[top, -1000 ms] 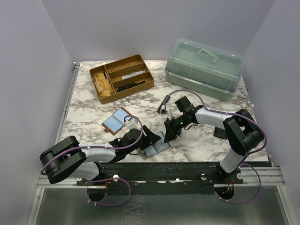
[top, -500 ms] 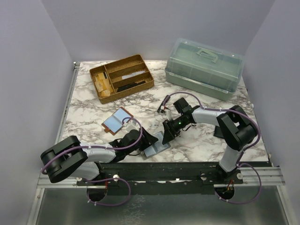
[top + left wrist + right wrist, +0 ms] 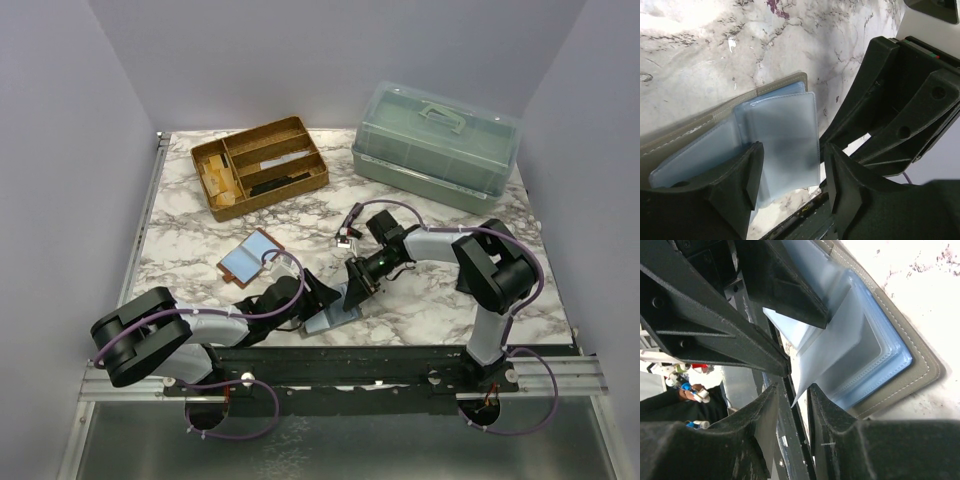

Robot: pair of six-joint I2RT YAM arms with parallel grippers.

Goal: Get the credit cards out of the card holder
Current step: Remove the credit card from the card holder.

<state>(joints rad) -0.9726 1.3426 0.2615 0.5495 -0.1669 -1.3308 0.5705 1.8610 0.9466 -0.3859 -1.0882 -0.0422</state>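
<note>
Card sleeves (image 3: 785, 135): thin translucent blue rects, in grey stitched card holder (image 3: 680, 132).

The card holder (image 3: 338, 316) is lying on the surface (image 3: 190, 250) near the front edge, about in the middle. The left tool (image 3: 318, 298) is sitting at its left side and the right tool (image 3: 356, 288) is coming in at its right side, so the two tools are almost meeting above it. A small open wallet (image 3: 247, 259) is lying flat to the left of the holder and a bit farther back, apart from it. At the back, a tray (image 3: 273, 199) is sitting on the left and a box (image 3: 436, 146) is sitting on the right, well apart from each other.
</note>
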